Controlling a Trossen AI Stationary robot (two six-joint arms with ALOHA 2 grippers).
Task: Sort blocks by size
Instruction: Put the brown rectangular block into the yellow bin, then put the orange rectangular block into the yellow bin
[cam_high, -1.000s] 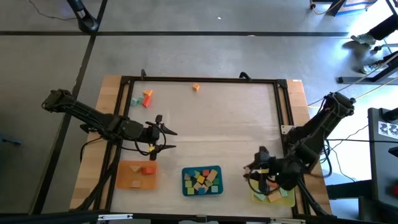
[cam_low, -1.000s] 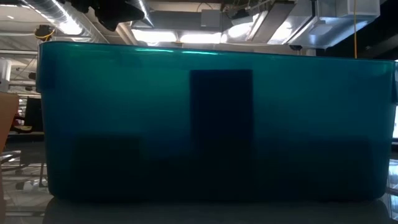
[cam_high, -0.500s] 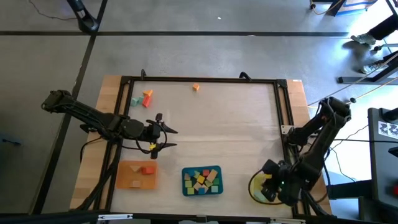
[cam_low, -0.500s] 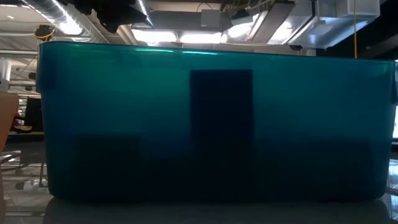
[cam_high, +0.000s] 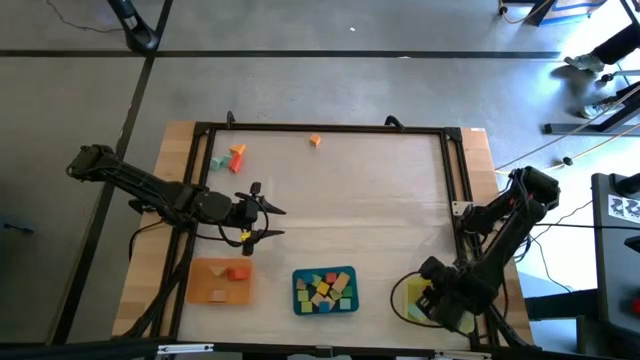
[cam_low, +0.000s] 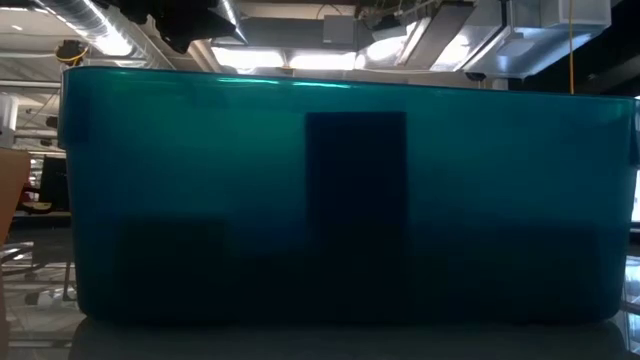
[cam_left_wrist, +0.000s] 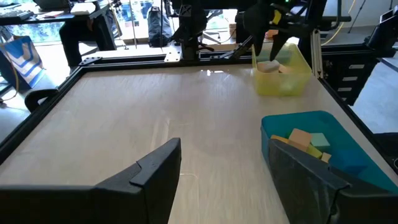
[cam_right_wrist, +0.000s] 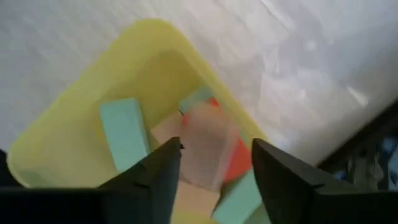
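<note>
Release over the yellow tray (cam_right_wrist: 74, 155) looks like the step in hand: the right gripper (cam_right_wrist: 214, 168) hangs above it, fingers parted, a blurred pale block (cam_right_wrist: 208, 146) between them, apparently dropping onto mint, tan and red blocks inside. Next it should lift clear and go for another. Further off, the teal tray (cam_high: 325, 290) holds a mixed heap and the orange tray (cam_high: 205, 290) a few. The left gripper (cam_high: 268, 222) waits wide and empty mid-table. Several loose blocks (cam_high: 232, 157) lie at the far edge.
</note>
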